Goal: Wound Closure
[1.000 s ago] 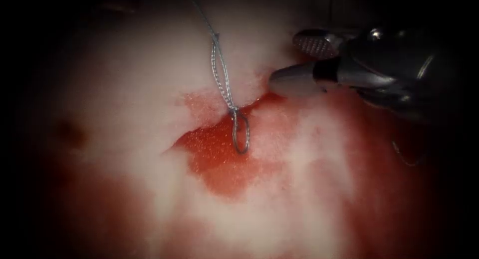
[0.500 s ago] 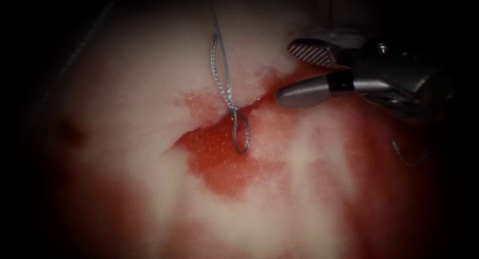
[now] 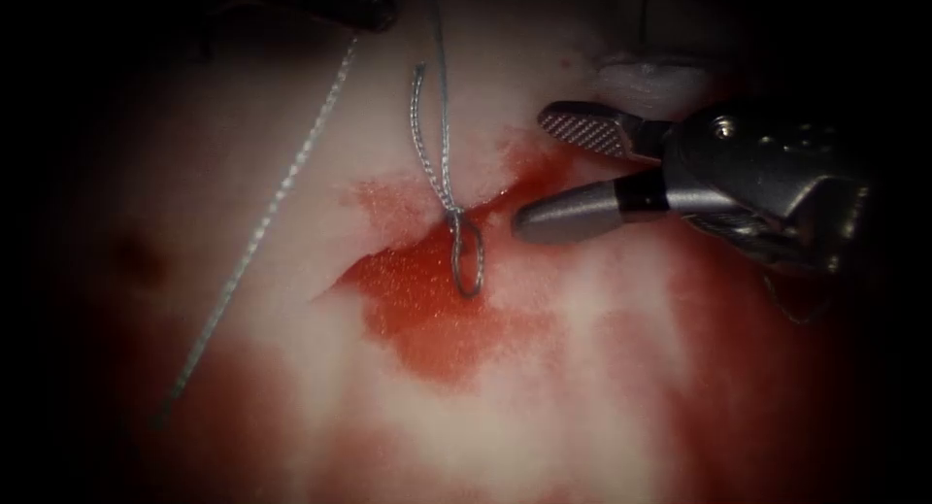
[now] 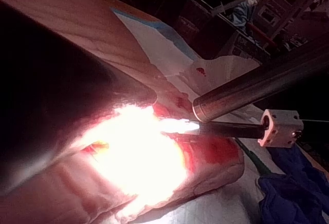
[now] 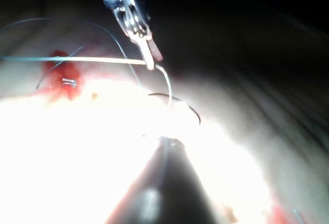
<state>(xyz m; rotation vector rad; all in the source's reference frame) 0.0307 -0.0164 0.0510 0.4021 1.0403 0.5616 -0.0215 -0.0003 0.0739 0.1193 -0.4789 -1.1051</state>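
Observation:
The tissue (image 3: 291, 174) has a cut with red fluid (image 3: 417, 300) pooled in it. A small thread loop (image 3: 468, 256) sits at the cut's upper end under a knot, and its twisted tail (image 3: 427, 135) runs up the picture. My right tool (image 3: 544, 174) hovers just right of the knot, jaws open and holding nothing. A dark shape at the top edge is my left tool (image 3: 335, 1), also seen as the left tool (image 5: 134, 23) across the tissue. A dark curved needle (image 5: 180, 105) is held in the left tool's jaws.
A long loose strand of thread (image 3: 252, 242) lies on the tissue left of the cut. A thin curved line (image 3: 791, 310) shows faintly below the right tool. The slab of tissue (image 4: 205, 167) rests on a white drape, with blue cloth (image 4: 293, 183) beside it.
The right tool has moved left and down toward the knot, and its jaws have spread wider. A long strand of thread now lies left of the cut. The left tool has appeared at the top.

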